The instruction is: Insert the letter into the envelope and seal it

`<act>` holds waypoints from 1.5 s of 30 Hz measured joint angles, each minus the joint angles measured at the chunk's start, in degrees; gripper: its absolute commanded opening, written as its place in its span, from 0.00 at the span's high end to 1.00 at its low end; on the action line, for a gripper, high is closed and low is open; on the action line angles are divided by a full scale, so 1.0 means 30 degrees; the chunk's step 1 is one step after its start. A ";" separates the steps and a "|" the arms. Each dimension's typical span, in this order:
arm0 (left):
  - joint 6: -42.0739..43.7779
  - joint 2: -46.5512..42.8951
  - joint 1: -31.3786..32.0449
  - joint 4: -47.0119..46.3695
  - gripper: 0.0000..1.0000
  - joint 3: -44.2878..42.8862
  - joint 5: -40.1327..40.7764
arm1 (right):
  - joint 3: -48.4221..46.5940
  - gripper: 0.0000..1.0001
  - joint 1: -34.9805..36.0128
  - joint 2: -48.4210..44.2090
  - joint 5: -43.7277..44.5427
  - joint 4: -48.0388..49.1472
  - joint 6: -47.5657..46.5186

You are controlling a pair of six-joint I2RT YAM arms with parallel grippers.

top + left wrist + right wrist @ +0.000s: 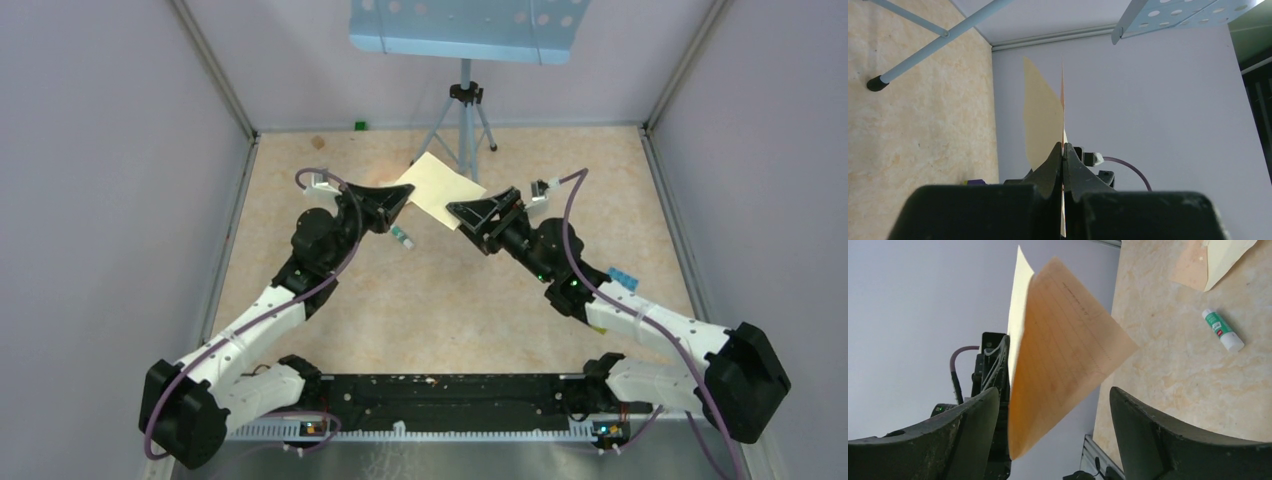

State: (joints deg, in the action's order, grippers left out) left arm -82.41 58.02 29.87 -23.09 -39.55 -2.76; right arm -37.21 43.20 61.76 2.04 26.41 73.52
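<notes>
My left gripper (pixel 408 196) is shut on the letter (pixel 442 186), a pale cream sheet held in the air above the table's far middle. In the left wrist view the letter (pixel 1040 115) stands edge-on, pinched between the closed fingertips of the left gripper (pixel 1063 148). My right gripper (pixel 453 212) is open at the letter's near corner. In the right wrist view the folded, lined letter (pixel 1063 360) hangs between the spread jaws of the right gripper (pixel 1053 392), touching neither. The tan envelope (pixel 1193 265) lies flat on the table with a paler piece on it. Only a small part of it shows in the top view.
A green-and-white glue stick (pixel 402 237) lies on the table under the left gripper, also in the right wrist view (pixel 1223 330). A tripod stand (pixel 462 120) with a blue perforated tray (pixel 465 30) stands at the back. A small green block (pixel 360 125) sits by the back wall.
</notes>
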 measured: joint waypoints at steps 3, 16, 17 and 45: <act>0.0029 0.0000 0.0036 -0.0131 1.00 0.0000 -0.0066 | 0.0007 0.34 0.0000 0.0408 0.0000 0.0240 0.0379; 0.3191 -0.0612 0.0335 0.2594 1.00 -0.0007 -0.0335 | -0.0772 0.85 0.0000 0.0386 0.0321 -0.0095 -0.0372; 0.3453 -0.0758 0.0328 0.2681 1.00 -0.0007 -0.0277 | -0.0823 0.89 0.0000 0.0364 0.0313 -0.0146 -0.0510; 1.1628 0.0262 -0.3038 1.0448 0.26 -0.5085 -0.1428 | -0.4211 1.00 -0.2754 -0.3643 -0.6798 -0.6630 -0.9945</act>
State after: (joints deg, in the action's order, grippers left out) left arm -47.53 58.81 20.75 8.25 -54.81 -7.05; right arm -49.84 34.94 50.83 -18.35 6.52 43.68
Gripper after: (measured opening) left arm 0.749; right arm 0.004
